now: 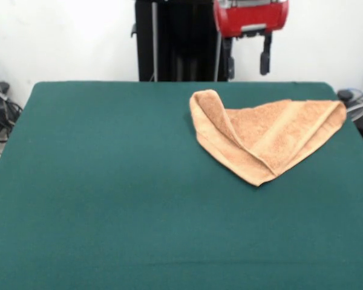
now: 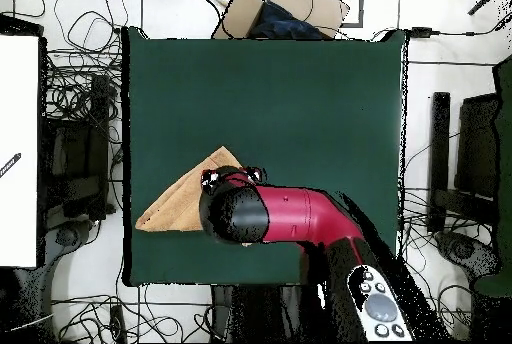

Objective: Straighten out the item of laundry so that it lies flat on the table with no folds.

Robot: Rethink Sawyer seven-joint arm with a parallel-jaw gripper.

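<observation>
The lower half of the front view is filled by the bare dark green top of the table (image 1: 109,211), which runs from the bottom edge of the frame up to a far edge well above mid-height. Farther back, in the right half of the frame and slightly above centre, the peach-orange towel (image 1: 263,136) is seen lying folded on the felt. It is gathered into a rough triangle whose point is directed toward the bottom of the frame, with layered edges visible along its lower left side. A rolled hump is raised at its upper left corner, and its right corner is stretched out almost to the table's right edge.

Beyond the towel, at the top of the frame right of centre, the gripper (image 1: 247,63) is seen hanging from a red housing, clear of the cloth and above the table's far edge. Its two dark fingers are held spread apart, and nothing is caught between them. The black pedestal (image 1: 175,39) is seen behind it against a white wall.

In the overhead view the towel (image 2: 175,205) is shown at the lower left of the green surface, reaching the table's left edge, and its right part is covered by the red and black arm (image 2: 290,215).
</observation>
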